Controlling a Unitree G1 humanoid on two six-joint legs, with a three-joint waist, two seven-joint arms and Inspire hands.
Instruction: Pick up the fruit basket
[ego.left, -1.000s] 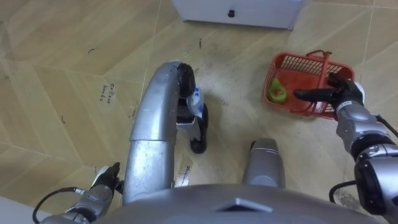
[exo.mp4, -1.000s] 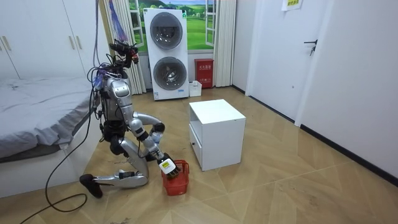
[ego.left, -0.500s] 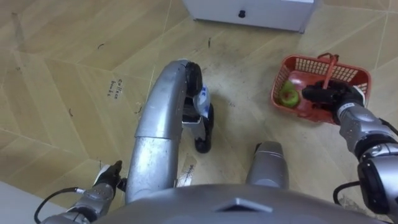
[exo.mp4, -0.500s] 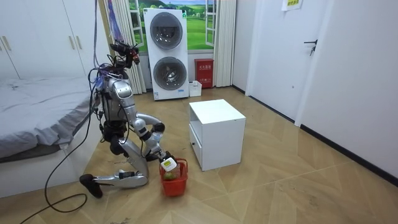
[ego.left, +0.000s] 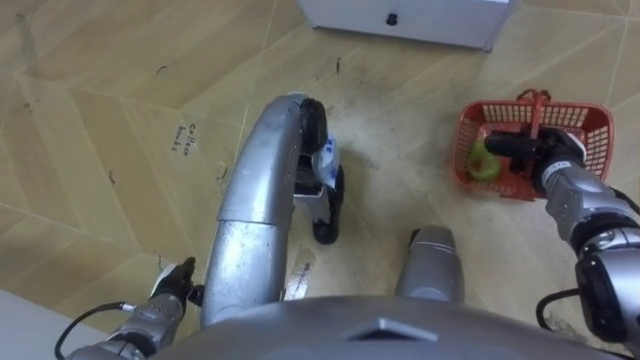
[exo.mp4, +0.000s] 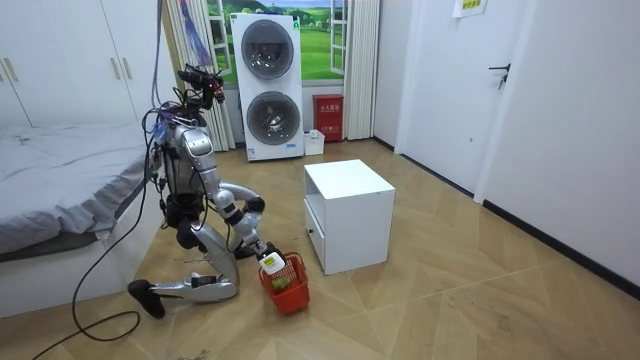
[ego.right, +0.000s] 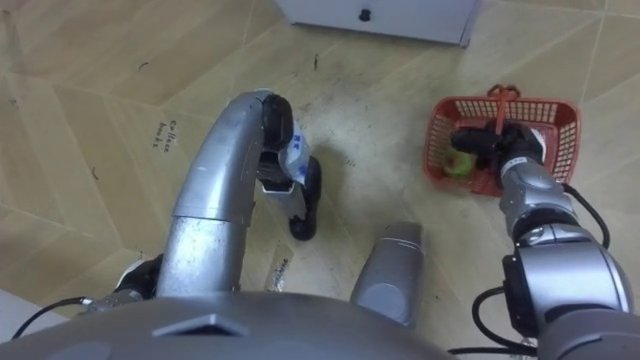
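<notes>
Kneels on wood floor (ego.left: 120, 110) btwn bed (exo.mp4: 60, 190) and white cabinet (exo.mp4: 348, 215), one leg folded flat along floor, torso leaning fwd. Reaches right hand (ego.left: 533, 152) down and fwd into red fruit basket (ego.left: 588, 125), which sits at robot's right front. Clamps dark fingers (ego.left: 508, 148) round lower part of upright handle (ego.left: 539, 104), so hand is closed on it. Holds fruit basket tilted rather than level, per room view; can't tell whether lower edge touches floor. Has it near right knee and near cabinet's drawer front w/ small dark knob (ego.left: 391, 18), but apart from both. Carries one green fruit (ego.left: 484, 164) inside, at end nearer robot's midline, just beside fingers; can't tell if touching them. Hangs left hand (ego.left: 165, 298) low at eye view's lower left, close to floor beside left thigh; can't tell whether open or closed. Has stacked washer + dryer (exo.mp4: 268, 85) at far wall in room view, well apart from fruit basket.
</notes>
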